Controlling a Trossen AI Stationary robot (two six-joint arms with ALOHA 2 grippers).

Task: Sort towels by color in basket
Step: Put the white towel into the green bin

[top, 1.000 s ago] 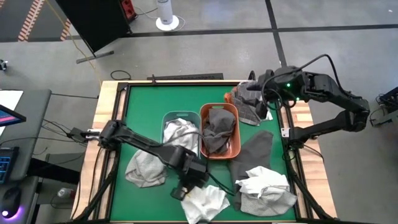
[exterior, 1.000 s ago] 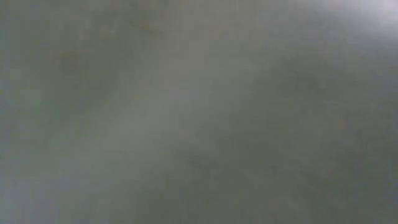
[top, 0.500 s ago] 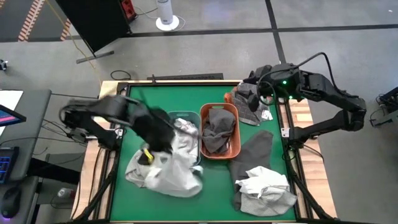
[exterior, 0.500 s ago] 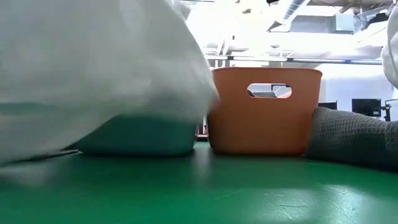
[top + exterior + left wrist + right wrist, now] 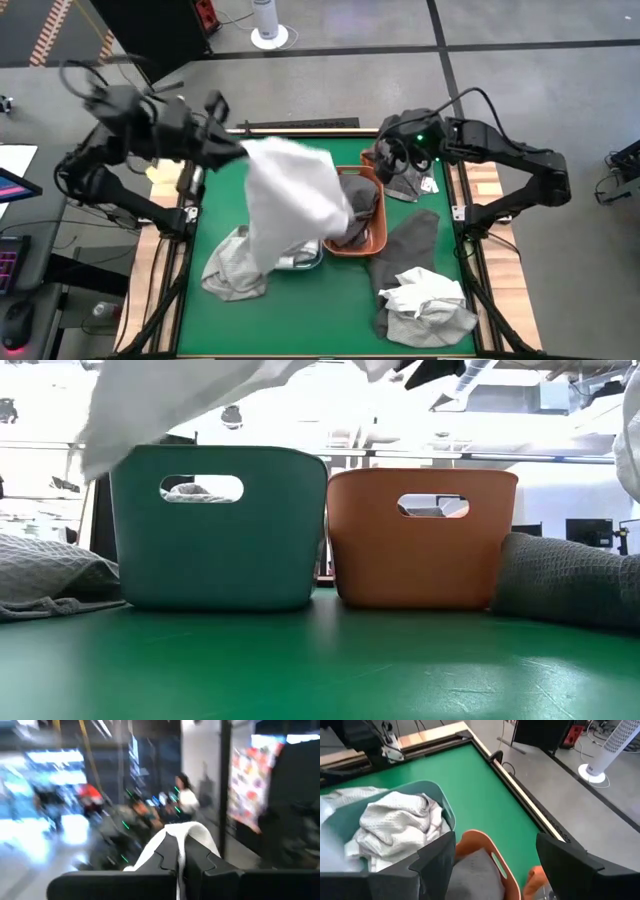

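Two baskets stood side by side mid-desk: the teal basket [image 5: 218, 525] and the orange basket [image 5: 425, 538]. Left end effector [image 5: 222, 150] was raised over the desk's [image 5: 300, 310] far left corner, fingers [image 5: 167, 856] pinched shut on the white towel [image 5: 290, 200], which hung spread above the teal basket. Right end effector [image 5: 385, 160] hovered near the far right corner, fingers [image 5: 437, 865] wide apart, holding nothing. Other towels [image 5: 425, 300] lay on the desk.
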